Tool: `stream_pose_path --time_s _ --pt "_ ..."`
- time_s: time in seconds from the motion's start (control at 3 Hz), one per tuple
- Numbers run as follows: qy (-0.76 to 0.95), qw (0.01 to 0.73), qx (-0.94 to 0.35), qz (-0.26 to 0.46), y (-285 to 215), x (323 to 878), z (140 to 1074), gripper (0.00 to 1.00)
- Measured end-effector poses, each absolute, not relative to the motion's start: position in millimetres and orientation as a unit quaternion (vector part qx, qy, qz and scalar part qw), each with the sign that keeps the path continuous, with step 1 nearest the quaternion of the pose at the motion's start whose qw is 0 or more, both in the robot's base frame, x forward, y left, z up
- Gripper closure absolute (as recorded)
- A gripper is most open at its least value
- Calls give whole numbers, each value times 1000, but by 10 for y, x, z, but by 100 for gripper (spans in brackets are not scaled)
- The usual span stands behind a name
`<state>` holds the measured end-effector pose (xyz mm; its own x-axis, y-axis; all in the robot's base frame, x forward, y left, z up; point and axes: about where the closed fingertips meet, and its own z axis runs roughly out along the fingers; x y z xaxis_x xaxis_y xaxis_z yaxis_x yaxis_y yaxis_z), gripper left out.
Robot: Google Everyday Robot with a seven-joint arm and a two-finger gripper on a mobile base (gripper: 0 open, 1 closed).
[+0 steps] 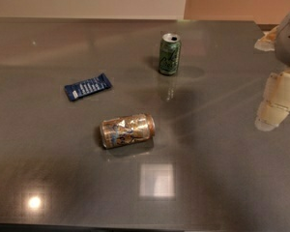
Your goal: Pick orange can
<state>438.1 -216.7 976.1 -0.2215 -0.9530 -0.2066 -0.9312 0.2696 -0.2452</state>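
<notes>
At right the gripper (276,99), state I cannot tell, should take the lying orange can (127,130) across its body.

The orange can (127,130) looks like thin metal, with a shiny copper-gold skin and duller silver ends, and the green can (169,55) is metal too, with a bright silver top. The table (208,178) is smooth, glossy grey, mirroring lights and cans, while the blue packet (87,87) looks like plastic film. At the right edge the gripper (274,104) shows matt cream shells.
</notes>
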Motion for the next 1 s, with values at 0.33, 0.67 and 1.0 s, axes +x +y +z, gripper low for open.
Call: stream_pose_path --time_s 0.33,0.67,1.0 --pt "780 160 -603 -36 -2156 4386 9772 0" --pt "770 163 -615 -45 -1960 4458 9802 0" --pt "753 155 -637 -54 -1640 4578 9758 0"
